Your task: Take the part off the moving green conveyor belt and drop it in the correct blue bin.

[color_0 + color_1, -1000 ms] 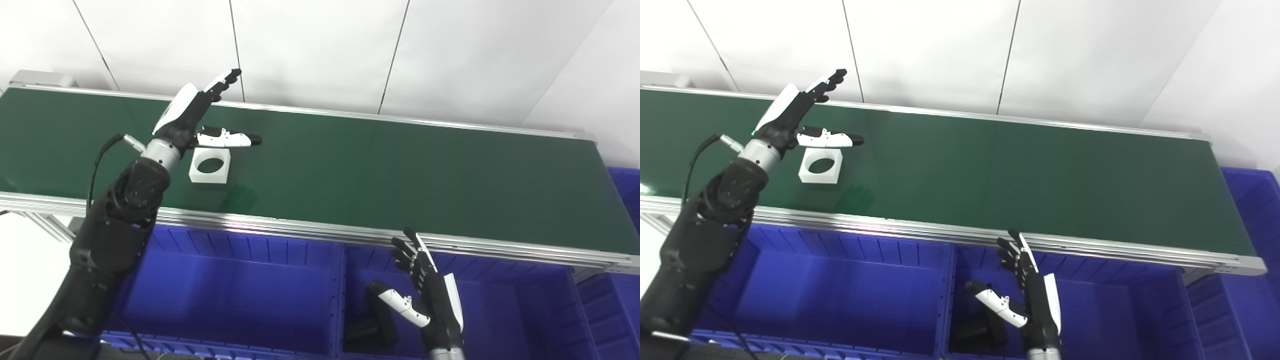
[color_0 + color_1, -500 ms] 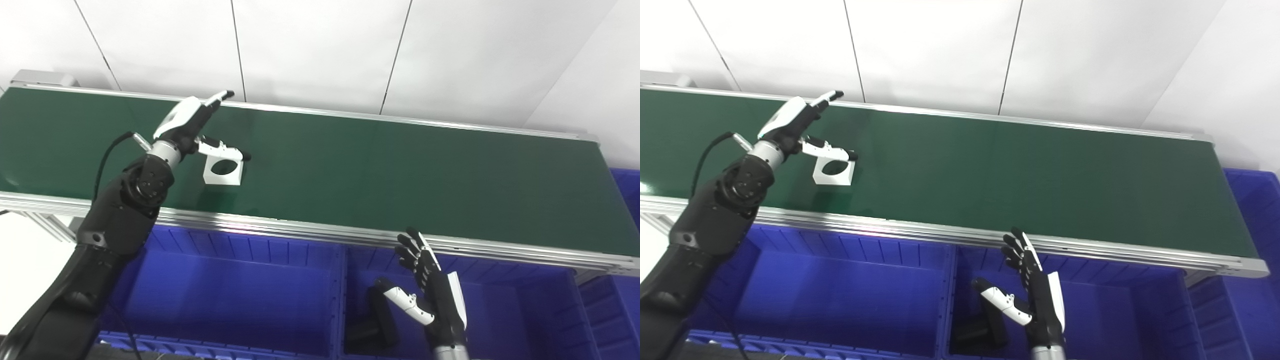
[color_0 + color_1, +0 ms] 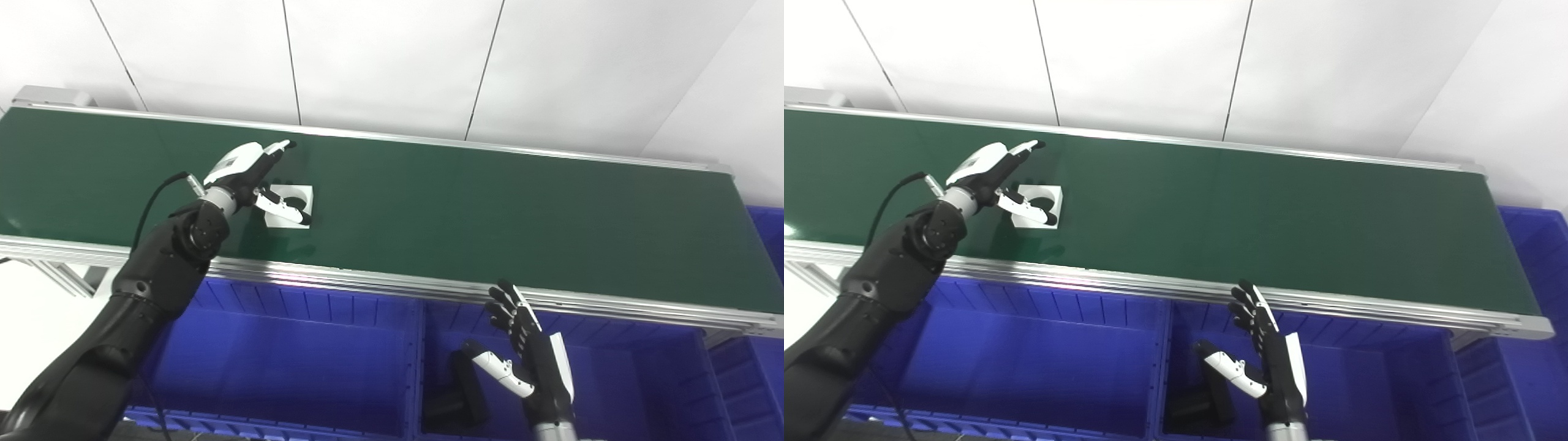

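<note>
A white square part (image 3: 295,203) with a round hole lies on the green conveyor belt (image 3: 465,208), left of the middle. My left hand (image 3: 251,177) is open and low over the part. Its thumb crosses the part's near face and its fingers reach past the part's far left corner. The part rests on the belt and is not lifted. My right hand (image 3: 527,349) is open, fingers spread and pointing up, above the middle blue bin (image 3: 618,392). It holds nothing.
A large blue bin (image 3: 275,361) sits below the belt on the left. A dark block (image 3: 456,392) lies in the middle bin beside my right hand. More blue bins (image 3: 756,373) stand at the right. An aluminium rail (image 3: 429,288) edges the belt's near side.
The part has ridden the belt to the right. My left hand has dropped from above the belt onto the part, following it rightward. My right hand has barely shifted.
</note>
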You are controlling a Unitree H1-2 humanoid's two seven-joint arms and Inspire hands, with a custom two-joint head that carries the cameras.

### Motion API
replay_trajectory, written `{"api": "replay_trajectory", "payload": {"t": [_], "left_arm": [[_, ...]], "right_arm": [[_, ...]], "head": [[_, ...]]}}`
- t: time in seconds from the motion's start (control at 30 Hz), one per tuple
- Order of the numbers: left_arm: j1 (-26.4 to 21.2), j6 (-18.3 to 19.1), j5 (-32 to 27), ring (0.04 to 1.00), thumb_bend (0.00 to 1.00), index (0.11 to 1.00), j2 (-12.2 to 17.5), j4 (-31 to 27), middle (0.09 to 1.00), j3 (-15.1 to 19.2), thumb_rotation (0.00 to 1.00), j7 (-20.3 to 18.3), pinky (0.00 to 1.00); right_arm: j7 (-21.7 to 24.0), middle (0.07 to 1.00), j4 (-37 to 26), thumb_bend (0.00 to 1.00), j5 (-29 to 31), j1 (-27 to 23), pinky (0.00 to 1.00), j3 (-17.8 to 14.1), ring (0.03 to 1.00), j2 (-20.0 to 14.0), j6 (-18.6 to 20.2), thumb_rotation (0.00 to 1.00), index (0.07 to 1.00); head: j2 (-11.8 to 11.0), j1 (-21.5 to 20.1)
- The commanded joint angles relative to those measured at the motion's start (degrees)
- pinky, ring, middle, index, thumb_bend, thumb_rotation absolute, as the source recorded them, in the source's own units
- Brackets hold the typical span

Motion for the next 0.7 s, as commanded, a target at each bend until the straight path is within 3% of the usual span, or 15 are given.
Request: {"api": "replay_trajectory", "payload": {"t": [0.0,0.27,0.33,0.5,0.53,0.57,0.63,0.67], "left_arm": [[-2.65,-2.05,1.07,0.977,0.86,0.958,0.61,-0.79,0.969,-0.36,0.24,2.37,0.95],[-2.55,-1.98,0.97,0.967,0.81,0.951,0.12,-1.45,0.965,-1.87,0.14,1.48,0.91],[-2.43,-3.53,0.08,0.913,0.77,0.923,-0.18,-1.23,0.937,-1.66,0.04,1.84,0.83],[-2.13,-7.23,0.0,0.821,0.72,0.855,-1.15,0.24,0.874,-1.43,0.0,4.59,0.73],[-2.06,-7.43,0.13,0.771,0.7,0.822,-1.48,0.29,0.844,-1.42,0.0,5.12,0.69],[-2.03,-7.72,0.24,0.59,0.57,0.767,-1.77,0.37,0.747,-1.48,0.0,5.57,0.52],[-1.97,-7.54,0.44,0.438,0.51,0.705,-2.28,-0.13,0.571,-1.67,0.0,5.64,0.3],[-2.05,-7.02,0.65,0.43,0.51,0.7,-2.48,-0.43,0.559,-1.87,0.0,5.25,0.29]], "right_arm": [[0.04,0.887,-0.93,0.82,0.25,-0.31,0.82,-0.07,0.837,-0.06,-3.78,0.52,0.918],[-0.12,0.882,-1.12,0.83,0.45,-0.03,0.81,-0.21,0.841,0.38,-3.79,0.51,0.914],[-0.31,0.878,-1.34,0.82,-0.03,0.09,0.81,-0.16,0.837,0.43,-3.79,0.52,0.913],[-0.37,0.873,-1.79,0.81,-0.29,0.42,0.82,-0.21,0.83,0.33,-4.07,0.52,0.913],[-0.38,0.87,-1.8,0.81,-0.26,0.45,0.82,-0.24,0.828,0.31,-4.21,0.52,0.911],[-0.38,0.872,-1.82,0.8,-0.1,0.47,0.82,-0.3,0.831,0.34,-4.28,0.52,0.914],[-0.22,0.873,-1.98,0.8,0.43,0.53,0.82,-0.4,0.832,0.41,-4.09,0.51,0.915],[-0.14,0.873,-2.08,0.8,0.62,0.56,0.82,-0.42,0.832,0.44,-4.03,0.51,0.916]], "head": [[-0.08,0.02],[-0.09,0.35],[-0.11,0.61],[-0.45,1.51],[-0.57,1.81],[-0.57,1.81],[-0.61,1.93],[-0.44,2.09]]}}
